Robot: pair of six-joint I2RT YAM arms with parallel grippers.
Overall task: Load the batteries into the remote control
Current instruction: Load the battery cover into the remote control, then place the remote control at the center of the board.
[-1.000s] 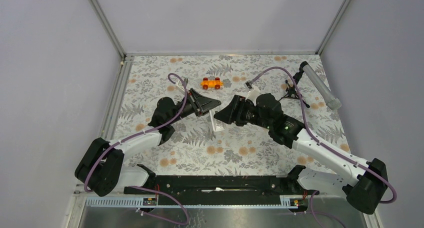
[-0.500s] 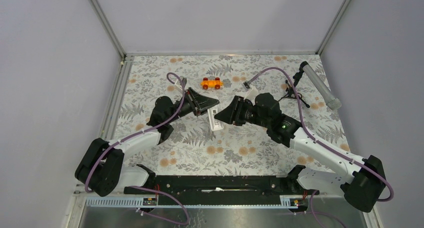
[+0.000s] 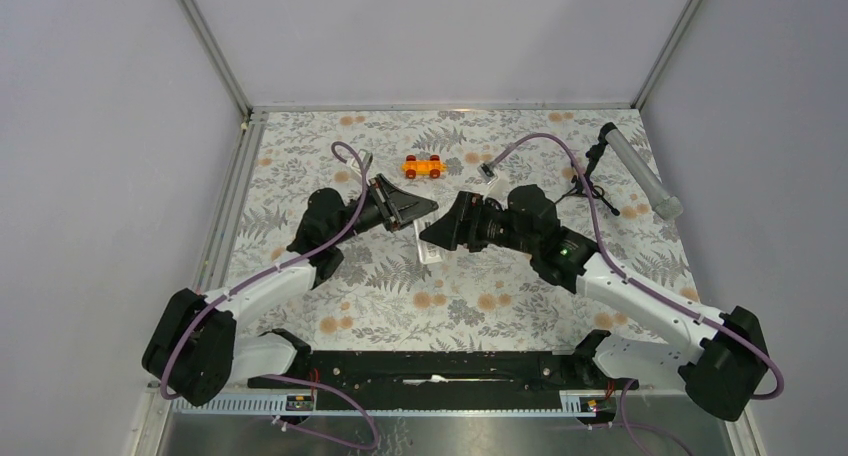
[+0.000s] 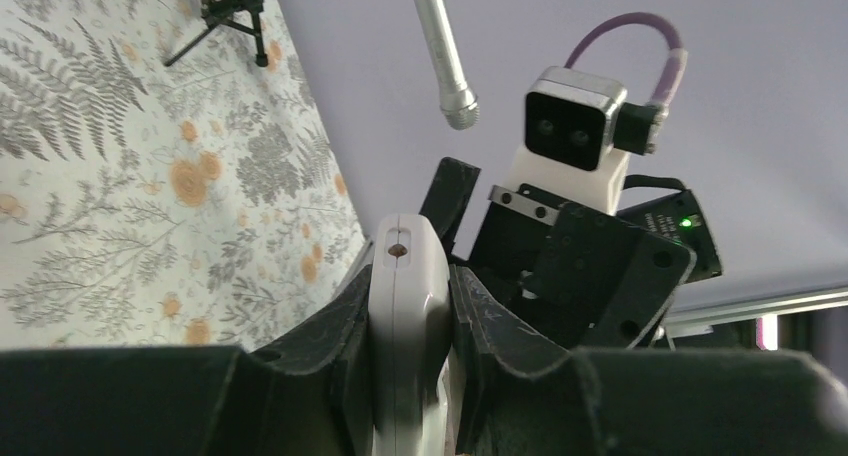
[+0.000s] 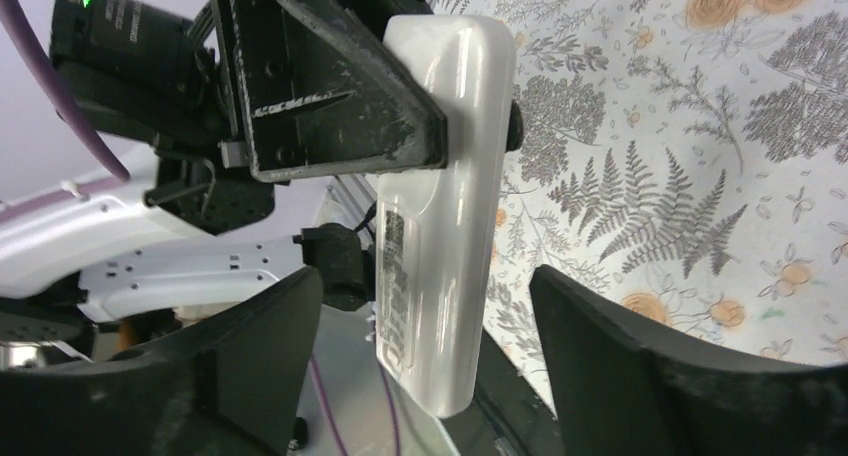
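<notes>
**Floral table, remote clamped in my left gripper**

Grey walls around a flower-print table [image 3: 500, 306]. My left gripper [image 3: 427, 214] is clenched on the remote [image 3: 428, 246] at mid frame in the overhead view. It pinches the remote's upper end by the two broad faces, and the remote hangs toward the bottom of the frame. My right gripper [image 3: 437, 234] sits just beside it on the right, jaws spread.

Right wrist view: my fingers [image 5: 640, 356] stand either side of the remote's lower half, with a gap on both sides, not touching. A printed label shows on the face toward that camera.

Left wrist view: the remote's narrow end has a small dark dot, and the right wrist camera is close behind it.

Orange toy car [image 3: 423, 166] above centre, well apart. Grey tube [image 3: 640, 171] on a black tripod [image 3: 585, 186], upper right.
</notes>
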